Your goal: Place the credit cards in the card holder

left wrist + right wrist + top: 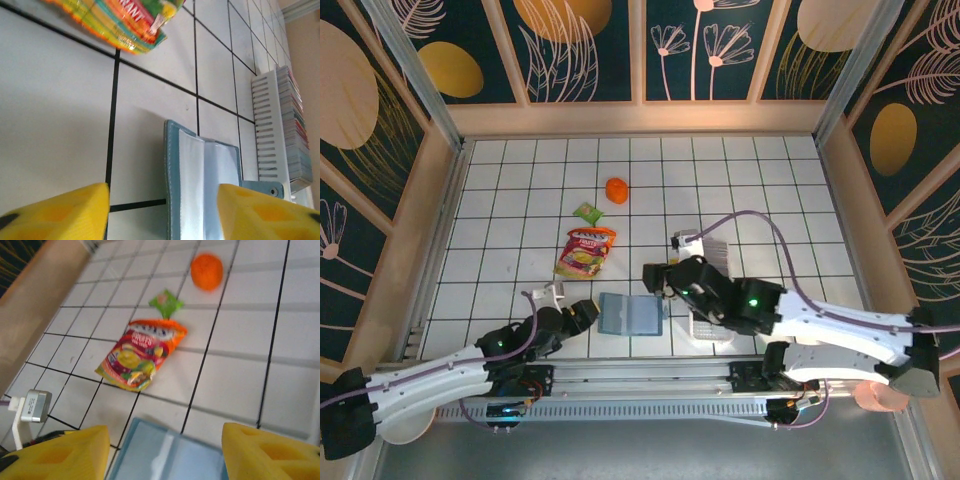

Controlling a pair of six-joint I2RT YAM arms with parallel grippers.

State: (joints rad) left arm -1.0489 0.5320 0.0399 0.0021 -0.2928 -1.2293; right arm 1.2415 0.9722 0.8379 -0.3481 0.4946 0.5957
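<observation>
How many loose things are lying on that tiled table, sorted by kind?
Snack packets: 2 (red-yellow foil pouch, small green packet)
Round orange object: 1
Open teal-blue folding card holder: 1
Long white plastic tray holding credit cards: 1
Total: 5

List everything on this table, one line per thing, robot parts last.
card holder: one, teal-blue, lying open near the front edge, between the two grippers
cards: dense row, count unclear, mixed colours, standing in the tray
tray: one, white, slotted, right of the card holder
snack pouch: one, red-yellow, mid table
small packet: one, green, just behind the snack pouch
round object: one, orange, farther back
table: one, white with a black grid
left gripper: one, yellow fingers, open
right gripper: one, yellow fingers, open
</observation>
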